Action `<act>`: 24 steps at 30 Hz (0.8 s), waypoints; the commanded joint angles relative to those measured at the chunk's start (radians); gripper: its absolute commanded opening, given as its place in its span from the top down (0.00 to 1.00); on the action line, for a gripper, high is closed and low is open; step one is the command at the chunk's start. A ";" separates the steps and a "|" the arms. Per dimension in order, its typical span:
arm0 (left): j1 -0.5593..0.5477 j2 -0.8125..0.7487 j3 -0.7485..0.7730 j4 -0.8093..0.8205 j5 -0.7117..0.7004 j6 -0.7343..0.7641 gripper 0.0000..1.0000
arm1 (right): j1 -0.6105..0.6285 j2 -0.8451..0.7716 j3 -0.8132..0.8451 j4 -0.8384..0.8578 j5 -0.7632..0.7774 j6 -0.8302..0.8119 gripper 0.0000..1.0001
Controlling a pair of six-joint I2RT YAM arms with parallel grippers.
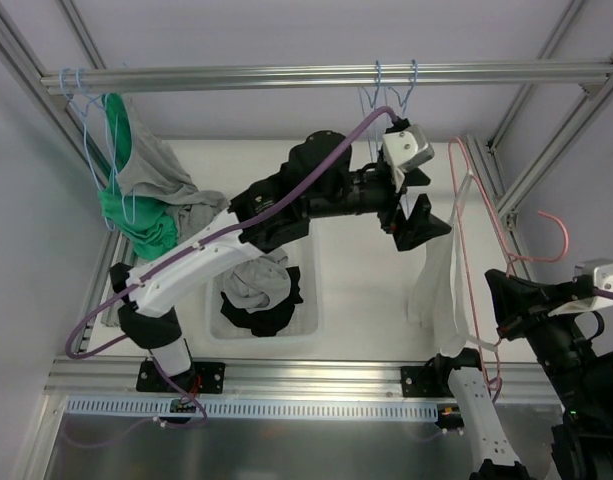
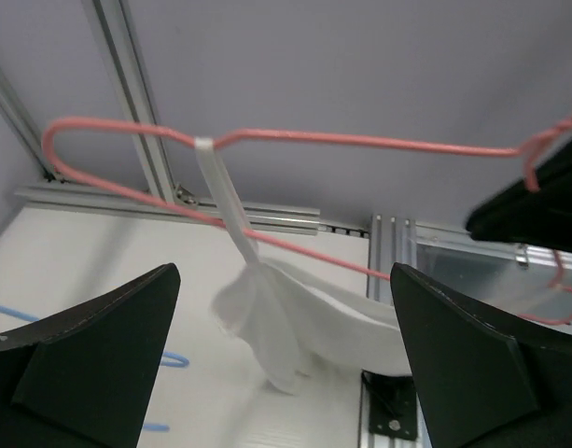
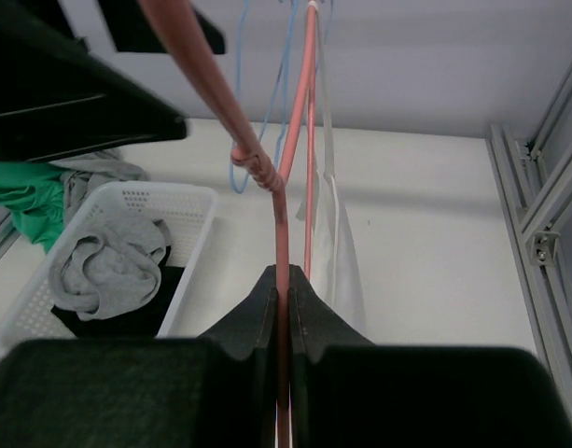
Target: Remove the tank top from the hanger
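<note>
One flat white surface [image 1: 366, 300], framed in aluminium, carries the lot.
One long aluminium rail [image 1: 286, 75] spans the far side overhead.
Two robot arms. The white-and-black left arm [image 1: 206, 255] reaches across toward the right. The black right arm [image 1: 546, 330] is raised at the right edge.
One bundle of green and grey garments [image 1: 136, 195] hangs below the rail's left end.
One white fabric tank top [image 1: 434, 285] hangs in the air between the two arms. One strap is looped over the upper wire of the hanger, and the body is bunched and drooping past the lower wire. Where the other strap lies cannot be told.
One white perforated plastic basket [image 1: 308, 305] sits on the surface beneath the left arm, holding crumpled grey and black clothes [image 1: 256, 290].
One pink wire hanger [image 1: 478, 230] is held clear of the rail.
One left claw [image 2: 284, 275] has its fingers spread wide, pointed at the tank top and hanger.
One right claw [image 3: 281, 285] is pressed together, pinching the pink hanger's wire.
Several pale blue wire hangers [image 1: 391, 90] hook over the rail.
</note>
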 commanded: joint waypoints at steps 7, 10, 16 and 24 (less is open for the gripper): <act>0.006 0.148 0.156 0.091 -0.042 0.110 0.11 | 0.091 0.042 0.123 -0.085 -0.075 0.014 1.00; 0.006 0.151 0.142 0.097 -0.117 0.117 0.29 | 0.095 0.040 0.132 -0.085 -0.072 0.011 1.00; 0.006 0.125 0.090 0.114 -0.152 0.130 0.58 | 0.103 0.042 0.132 -0.083 -0.076 0.002 1.00; 0.006 0.100 0.084 0.122 -0.171 0.105 1.00 | 0.112 0.043 0.095 -0.083 -0.026 -0.024 1.00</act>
